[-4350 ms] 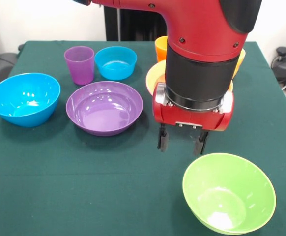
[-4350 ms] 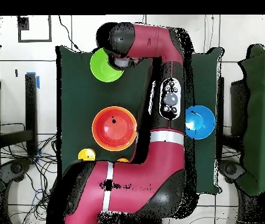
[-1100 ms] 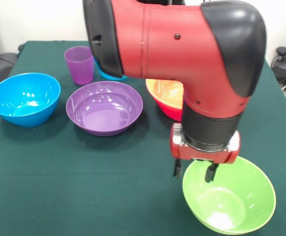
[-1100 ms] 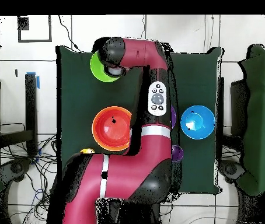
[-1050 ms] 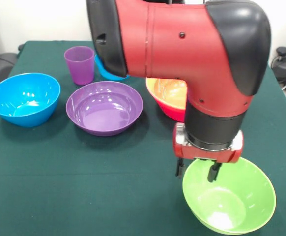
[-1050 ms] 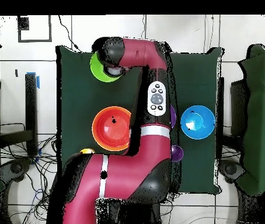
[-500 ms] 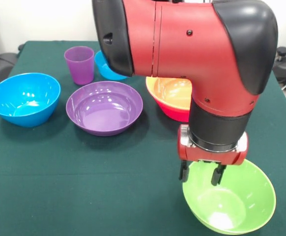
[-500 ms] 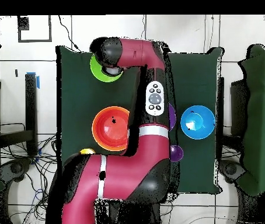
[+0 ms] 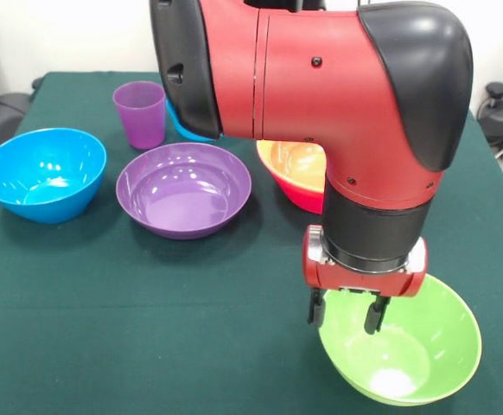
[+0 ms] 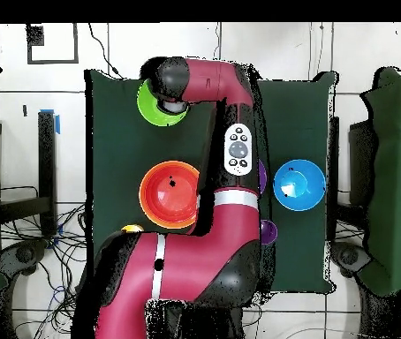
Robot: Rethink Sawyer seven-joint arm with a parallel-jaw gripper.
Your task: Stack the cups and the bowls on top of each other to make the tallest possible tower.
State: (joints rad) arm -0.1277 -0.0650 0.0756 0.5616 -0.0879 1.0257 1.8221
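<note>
Gripper [image 9: 345, 316] open at the near-left rim of the green bowl [image 9: 416, 350], one finger inside, one outside. Since half a second ago the bowl has tipped and shifted slightly left: lift not yet begun. Tower [image 9: 299, 169] stands behind, to the far side.

A dark green cloth [image 9: 105, 328] covers the table. Behind it, at twelve o'clock in the front view, stands a pale wall [image 9: 61, 35]. From overhead the floor [image 10: 354, 48] is light tile with dark joints; cables [image 10: 41, 256] tangle at eight o'clock, and green-covered tables [image 10: 397, 177] flank at three and nine.
</note>
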